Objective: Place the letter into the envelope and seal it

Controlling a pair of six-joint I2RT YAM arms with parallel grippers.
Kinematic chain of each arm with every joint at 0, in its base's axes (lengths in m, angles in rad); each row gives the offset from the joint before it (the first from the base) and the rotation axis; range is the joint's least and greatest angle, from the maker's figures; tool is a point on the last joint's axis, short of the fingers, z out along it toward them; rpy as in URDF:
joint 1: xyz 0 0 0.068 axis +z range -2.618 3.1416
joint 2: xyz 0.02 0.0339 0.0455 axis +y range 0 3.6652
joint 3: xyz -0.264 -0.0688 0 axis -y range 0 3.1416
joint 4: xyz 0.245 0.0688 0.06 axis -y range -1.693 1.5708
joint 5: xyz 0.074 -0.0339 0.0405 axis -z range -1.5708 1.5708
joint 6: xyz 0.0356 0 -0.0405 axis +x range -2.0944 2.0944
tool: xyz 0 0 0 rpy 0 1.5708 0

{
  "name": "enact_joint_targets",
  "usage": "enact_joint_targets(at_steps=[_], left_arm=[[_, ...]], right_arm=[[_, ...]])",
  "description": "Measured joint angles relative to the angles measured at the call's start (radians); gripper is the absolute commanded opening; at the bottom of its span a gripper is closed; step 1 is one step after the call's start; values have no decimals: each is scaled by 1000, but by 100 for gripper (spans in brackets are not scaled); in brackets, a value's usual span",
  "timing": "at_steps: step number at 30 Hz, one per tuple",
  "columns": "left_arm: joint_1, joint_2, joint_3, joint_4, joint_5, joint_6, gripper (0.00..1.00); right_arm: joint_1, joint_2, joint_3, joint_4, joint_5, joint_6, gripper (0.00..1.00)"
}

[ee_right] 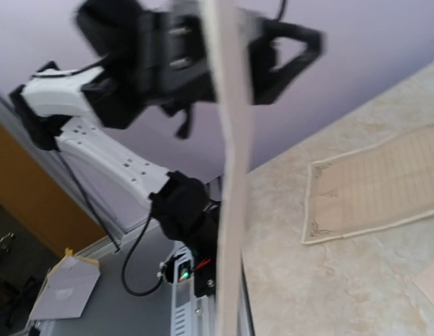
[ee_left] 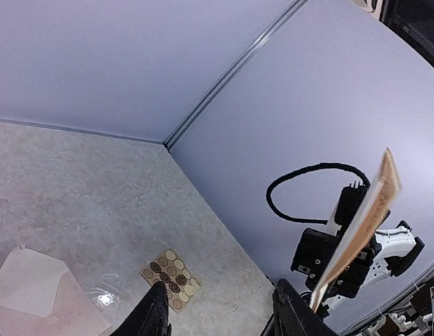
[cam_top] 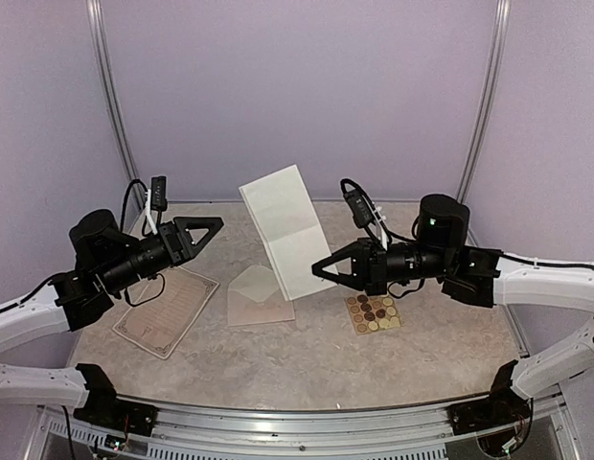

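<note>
Sticker card point(cam_top: 373, 312) and bordered tan sheet point(cam_top: 166, 311) lie apart on marbled table point(cam_top: 307, 364).

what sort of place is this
Likely a robot test cell: plain lilac walls with metal rails box in a stone-look table, with a left arm and right arm bolted at its near edge.

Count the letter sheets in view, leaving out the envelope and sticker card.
2. One letter sheet stands upright, pinched by the right gripper over mid-table. The other sheet lies flat at left, apart from the envelope. A stacked sheet could be hidden.
</note>
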Motion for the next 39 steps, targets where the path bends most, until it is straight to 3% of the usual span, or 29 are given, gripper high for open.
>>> enact_joint_targets(at_steps=[5, 11, 19, 25, 39], left_arm=[[66, -25, -9, -26, 25, -37, 47], [58, 46, 18, -24, 128, -37, 53], [-107, 168, 130, -21, 290, 57, 55], [-139, 227, 163, -33, 329, 103, 54], [-170, 282, 167, -48, 391, 143, 14]], right_arm=[[5, -17, 5, -40, -56, -51, 0], [22, 14, 49, -147, -79, -108, 0], [22, 59, 68, -201, -91, -127, 0], [27, 72, 100, -234, -105, -145, 0], [31, 82, 117, -282, -115, -169, 0]])
